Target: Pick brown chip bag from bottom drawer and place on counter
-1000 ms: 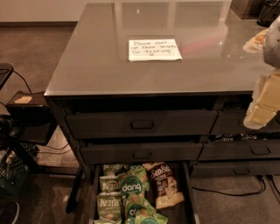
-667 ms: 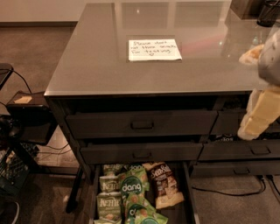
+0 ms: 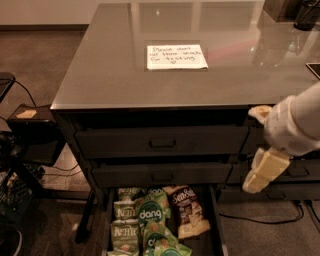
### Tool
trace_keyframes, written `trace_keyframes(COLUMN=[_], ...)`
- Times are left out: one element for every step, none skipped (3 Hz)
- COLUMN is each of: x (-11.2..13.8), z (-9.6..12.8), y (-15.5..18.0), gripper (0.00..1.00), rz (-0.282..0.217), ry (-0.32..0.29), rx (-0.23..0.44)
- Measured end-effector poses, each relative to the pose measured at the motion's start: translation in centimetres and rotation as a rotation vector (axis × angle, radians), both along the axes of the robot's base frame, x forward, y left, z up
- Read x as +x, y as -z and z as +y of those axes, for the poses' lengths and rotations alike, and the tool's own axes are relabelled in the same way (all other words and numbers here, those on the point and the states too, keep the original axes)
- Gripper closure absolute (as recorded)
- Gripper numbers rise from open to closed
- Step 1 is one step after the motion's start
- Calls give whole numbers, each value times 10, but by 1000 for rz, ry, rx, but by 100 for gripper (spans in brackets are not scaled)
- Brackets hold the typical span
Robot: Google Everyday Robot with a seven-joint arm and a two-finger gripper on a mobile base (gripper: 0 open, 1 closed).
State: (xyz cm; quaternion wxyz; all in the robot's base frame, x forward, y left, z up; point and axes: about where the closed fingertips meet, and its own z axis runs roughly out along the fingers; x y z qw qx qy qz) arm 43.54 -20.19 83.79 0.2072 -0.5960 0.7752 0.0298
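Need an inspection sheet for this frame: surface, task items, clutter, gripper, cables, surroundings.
Surface: counter glossy grey, with a white paper note; dark objects at its far right corner.
Job's things: brown chip bag lies on the right side of the open bottom drawer; not yet on the counter.
Clutter: green snack bags fill the drawer's left and middle.
Grippers: gripper hangs in front of the cabinet's right-hand drawers, above and right of the bag, clear of it.
Cables: black cable on the floor at right; another at left.
Surroundings: two upper drawers shut; dark equipment left of the cabinet.
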Motion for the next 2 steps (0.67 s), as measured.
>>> trace_keyframes(x=[2, -1], z=[8, 11], y=[50, 99], gripper=[0, 0], rz=[6, 37], ry=[-16, -24], rx=[33, 69])
